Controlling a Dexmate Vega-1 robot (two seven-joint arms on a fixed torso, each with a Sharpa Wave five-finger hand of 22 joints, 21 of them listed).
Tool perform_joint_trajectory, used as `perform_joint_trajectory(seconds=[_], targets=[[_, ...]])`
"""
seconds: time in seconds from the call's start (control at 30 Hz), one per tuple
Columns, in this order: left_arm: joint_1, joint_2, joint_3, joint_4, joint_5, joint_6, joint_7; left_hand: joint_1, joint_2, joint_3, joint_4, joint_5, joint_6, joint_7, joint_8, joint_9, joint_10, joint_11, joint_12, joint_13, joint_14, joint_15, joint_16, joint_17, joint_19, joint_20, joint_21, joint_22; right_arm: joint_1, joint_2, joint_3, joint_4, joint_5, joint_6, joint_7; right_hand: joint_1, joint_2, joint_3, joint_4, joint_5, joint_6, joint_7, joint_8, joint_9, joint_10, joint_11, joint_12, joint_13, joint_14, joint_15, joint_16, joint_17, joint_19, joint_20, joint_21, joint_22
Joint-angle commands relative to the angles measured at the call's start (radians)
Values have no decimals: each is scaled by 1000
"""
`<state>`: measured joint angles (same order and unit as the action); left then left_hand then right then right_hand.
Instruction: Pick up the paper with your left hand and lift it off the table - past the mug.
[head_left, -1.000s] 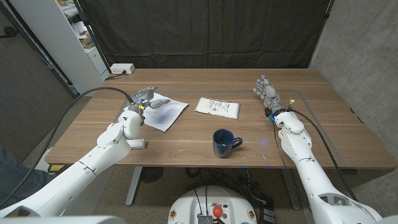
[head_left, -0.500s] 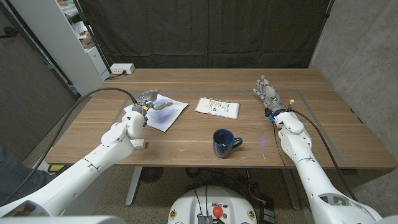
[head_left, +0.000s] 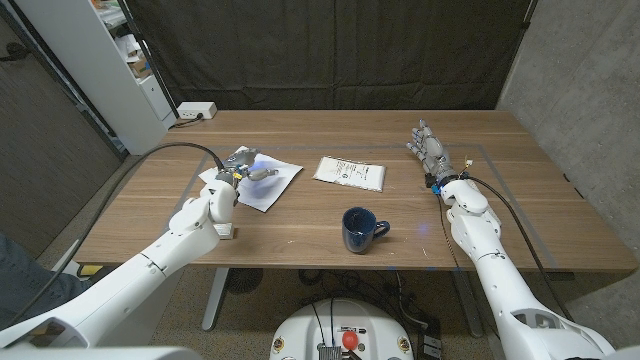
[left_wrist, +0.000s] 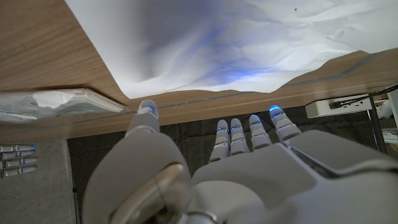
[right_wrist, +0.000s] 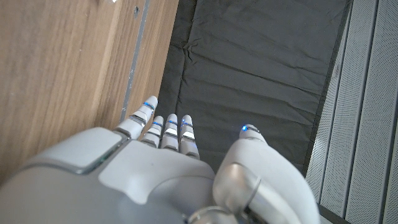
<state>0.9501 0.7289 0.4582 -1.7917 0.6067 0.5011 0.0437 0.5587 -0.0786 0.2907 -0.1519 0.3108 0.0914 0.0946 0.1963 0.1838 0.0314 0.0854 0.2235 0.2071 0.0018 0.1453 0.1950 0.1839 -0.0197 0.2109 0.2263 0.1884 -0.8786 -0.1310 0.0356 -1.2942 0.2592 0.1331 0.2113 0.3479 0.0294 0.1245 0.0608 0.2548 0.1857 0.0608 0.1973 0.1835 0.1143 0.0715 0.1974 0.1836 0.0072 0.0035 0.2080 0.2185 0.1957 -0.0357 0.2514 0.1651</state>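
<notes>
Change: your left hand (head_left: 243, 163) has slid a little further over the paper (head_left: 262, 180) than a second ago; the paper, the mug and your right hand lie as they did.
Left hand: you have it above the paper's near-left part, fingers (left_wrist: 234, 134) stretched out and apart, thumb (left_wrist: 147, 114) spread to the side. Nothing is held. The fingertips do not touch the sheet.
Paper: a white, slightly crumpled sheet lying on the wooden table (head_left: 330, 235), spreading out ahead of your left fingertips and toward the mug side. In the left wrist view (left_wrist: 249, 37) it shows a blue glow just beyond the fingertips.
Mug: the dark blue mug (head_left: 360, 229) stands upright, well apart from your left fingers, on their right and nearer the table's front edge, handle toward your right arm.
Packet: a white printed packet (head_left: 350, 171) lies flat between the paper and your right hand.
Right hand: it (head_left: 430, 150) stands over the table's right part, fingers (right_wrist: 168, 132) straight and released, holding nothing.
</notes>
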Motion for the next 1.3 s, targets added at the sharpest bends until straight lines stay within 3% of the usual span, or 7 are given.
perform_joint_trajectory(seconds=[0.03,1.3], targets=[[-15,-2,37,16,34,22,6,12,3,-2,1,5,7,2,6,2,-1,-4,2,3,-13,3,-3,2,0,5,-1,5,7,4,1,12,-2,9,4,4,-2,1,-6,7,7,2,0,6,1,6,-1,6,-3,8,-1,3,5,2,-5,5],[-17,-54,57,96,-19,-25,67,2,-2,-15,14,3,10,-6,2,2,-4,-10,1,3,-19,-3,-3,3,-8,6,-8,4,10,-4,-1,12,-9,-9,15,4,2,1,-10,8,8,-3,0,6,3,4,-1,6,-3,11,-1,1,9,3,-18,6]])
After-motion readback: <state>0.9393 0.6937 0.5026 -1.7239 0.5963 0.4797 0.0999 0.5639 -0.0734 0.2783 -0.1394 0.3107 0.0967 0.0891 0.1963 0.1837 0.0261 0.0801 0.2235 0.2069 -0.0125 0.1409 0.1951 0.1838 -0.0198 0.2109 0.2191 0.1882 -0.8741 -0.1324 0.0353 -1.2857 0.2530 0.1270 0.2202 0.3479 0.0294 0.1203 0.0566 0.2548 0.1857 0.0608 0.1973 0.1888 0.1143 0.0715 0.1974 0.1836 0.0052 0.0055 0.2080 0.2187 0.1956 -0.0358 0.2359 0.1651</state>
